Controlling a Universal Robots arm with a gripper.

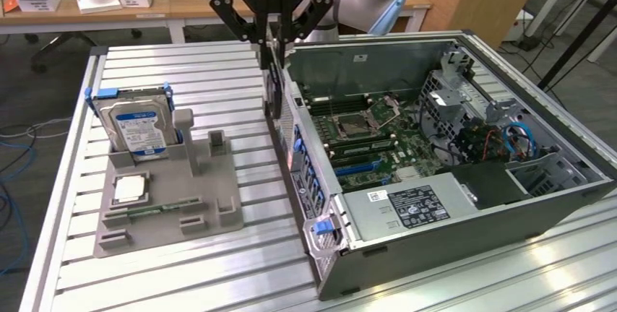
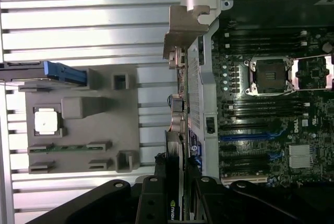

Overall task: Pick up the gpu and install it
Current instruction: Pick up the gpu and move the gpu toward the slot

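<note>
Your gripper (image 1: 274,42) is clamped on the gpu (image 1: 274,88), which hangs on edge above the table (image 1: 193,276). It is just beside the open case's (image 1: 463,229) wall, on the side of the grey holder (image 1: 159,236). In the wrist view its silver bracket (image 2: 189,18) sits by the case corner.

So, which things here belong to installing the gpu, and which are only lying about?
For the job:
- gpu, hanging on edge, gripped by the jaws of the gripper
- open computer case, at whose left edge the gpu hangs

Lying about:
- hard drive
- square silver chip
- memory stick
- grey holder that carries these three
</note>
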